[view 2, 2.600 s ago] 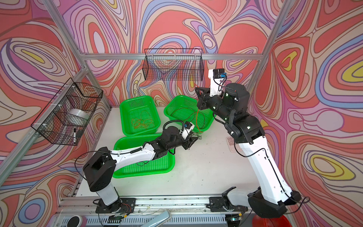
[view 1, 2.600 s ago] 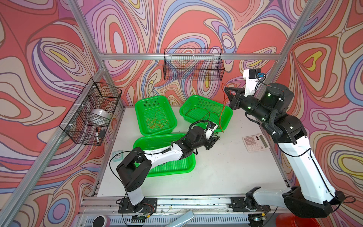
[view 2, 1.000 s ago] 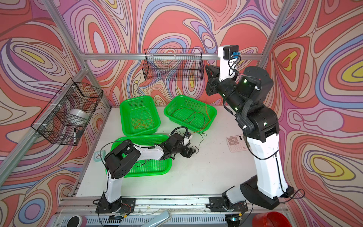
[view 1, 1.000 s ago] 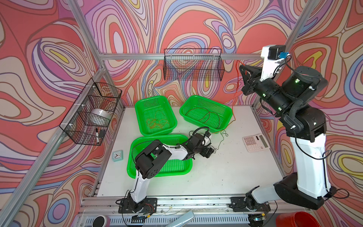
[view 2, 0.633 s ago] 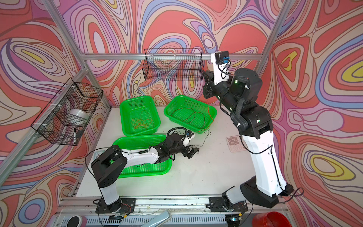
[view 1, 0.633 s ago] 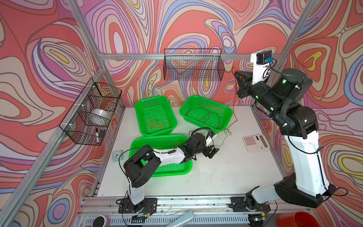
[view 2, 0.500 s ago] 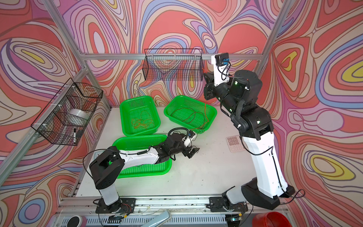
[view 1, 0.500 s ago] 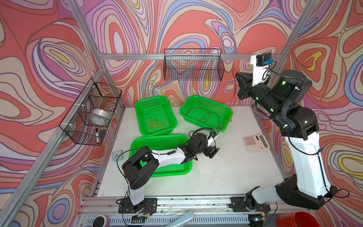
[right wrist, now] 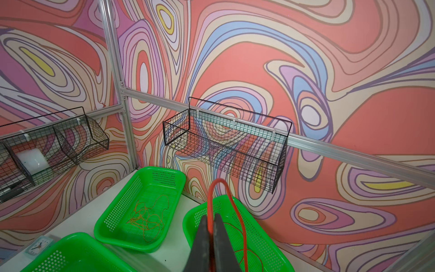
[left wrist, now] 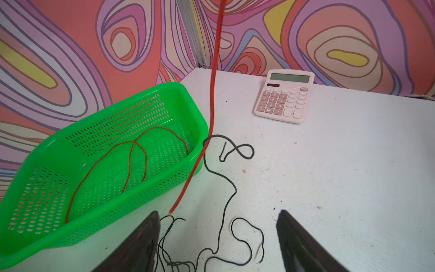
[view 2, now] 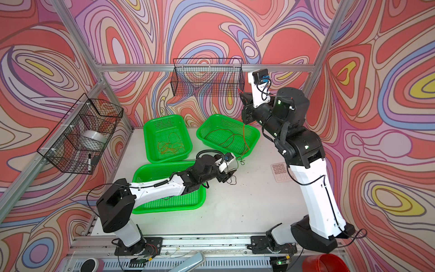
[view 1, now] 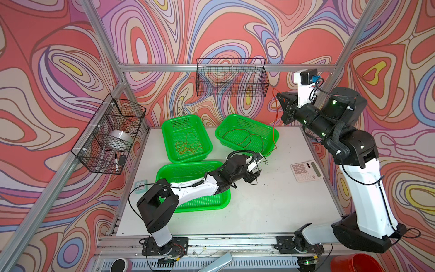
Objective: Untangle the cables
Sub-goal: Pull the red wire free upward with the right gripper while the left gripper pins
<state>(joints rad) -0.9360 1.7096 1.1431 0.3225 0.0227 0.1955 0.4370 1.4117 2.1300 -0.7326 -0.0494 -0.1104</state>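
My right gripper (view 1: pixel 279 97) (view 2: pixel 242 95) is raised high near the back wall, shut on a red cable (right wrist: pixel 209 200) that loops above the fingers. The red cable (view 1: pixel 273 128) hangs down past the rim of the back right green basket (view 1: pixel 247 119), and its free end (left wrist: pixel 171 212) lies on the table. My left gripper (view 1: pixel 256 174) (left wrist: pixel 219 235) sits low over the table, open. A thin black cable (left wrist: pixel 227 195) curls loose between its fingers, knotted near the camera. A red-brown cable (left wrist: pixel 131 160) lies in that basket. An orange tangle (view 1: pixel 188 146) lies in the back left basket (view 1: pixel 169 124).
A third green basket (view 1: pixel 188 207) lies under the left forearm. A pink calculator (view 1: pixel 306 170) (left wrist: pixel 284 96) rests at the right of the table. Wire baskets hang on the back wall (view 1: pixel 231 77) and the left frame (view 1: pixel 108 134). A small clock (view 1: pixel 141 186) sits at the table's left edge.
My right gripper has risen a little, still shut on the red cable. The left arm has stretched out, bringing its gripper slightly toward the back right basket.
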